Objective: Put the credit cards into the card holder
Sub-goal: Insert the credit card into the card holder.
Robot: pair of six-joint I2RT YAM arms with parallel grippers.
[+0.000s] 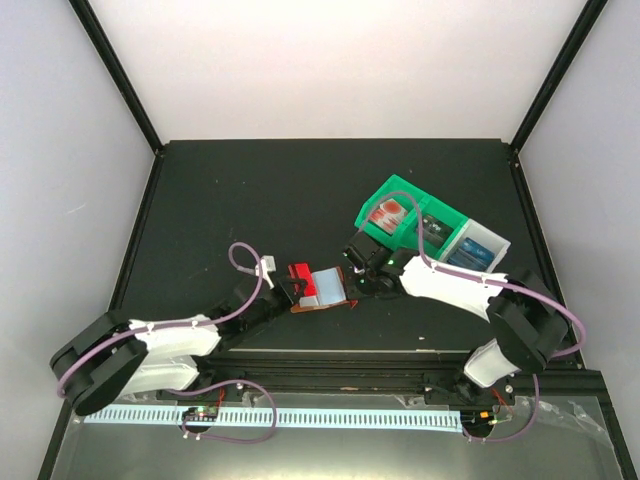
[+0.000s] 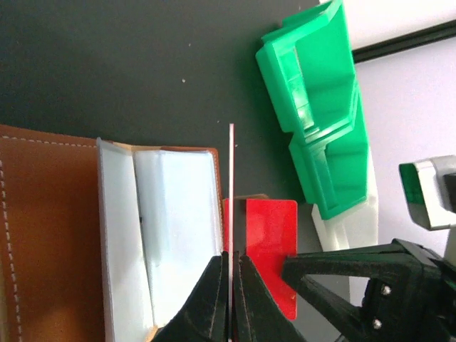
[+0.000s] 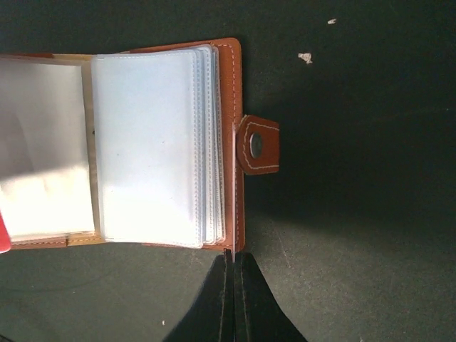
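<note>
Left gripper [image 2: 230, 265], closest in its wrist view, pinches a thin credit card [image 2: 231, 185] edge-on, its long axis pointing away from the jaws. Black table [image 1: 250, 200] lies open beyond. Green bin [image 1: 405, 205] sits behind the right arm. Card holder [image 1: 325, 288] lies spread between both grippers, clear sleeves up, just left of the held card. Right gripper [image 3: 232, 258], jaws pressed together, seems to pinch another thin card edge-on, above the holder's leather edge.

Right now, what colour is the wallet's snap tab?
Reddish-brown; the snap tab shows best in the right wrist view.
</note>
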